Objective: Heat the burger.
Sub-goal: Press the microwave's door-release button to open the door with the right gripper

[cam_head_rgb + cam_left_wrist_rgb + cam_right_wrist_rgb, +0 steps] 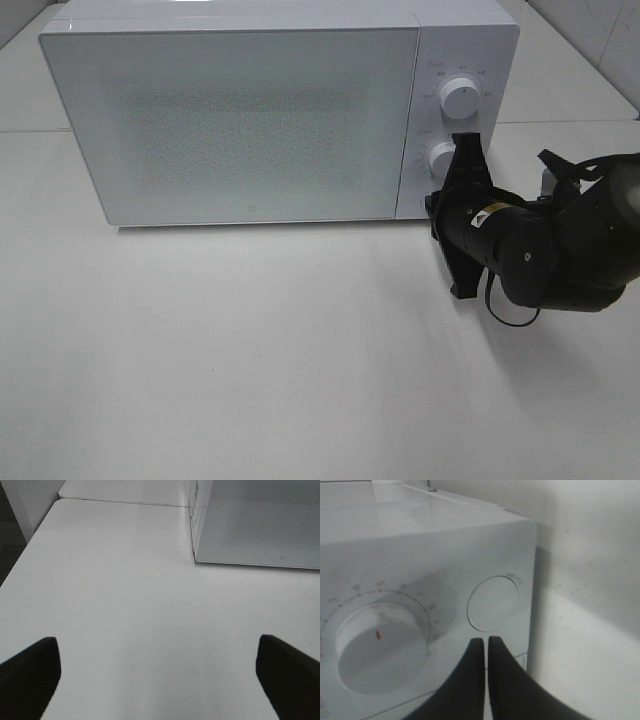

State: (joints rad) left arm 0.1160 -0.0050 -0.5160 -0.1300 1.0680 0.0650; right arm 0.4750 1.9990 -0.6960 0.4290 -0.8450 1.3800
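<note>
Fingers (pixel 470 680) of the right gripper (pixel 485 640) are pressed together at the control panel of a shut microwave (pixel 250 110).

The closed tips are held just before the panel, between the lower knob (pixel 382 650) and the round button (pixel 493 602); whether the panel is touched cannot be told. The fingers (pixel 30 675) of the left gripper (pixel 157 639) are spread wide above the white table (pixel 250 350), near the front corner of the microwave. The door (pixel 240 120) of the microwave is closed, and through its frosted, dotted window nothing can be made out, so what is held inside cannot be told. The burger is seen in no view, and its place cannot be told.
</note>
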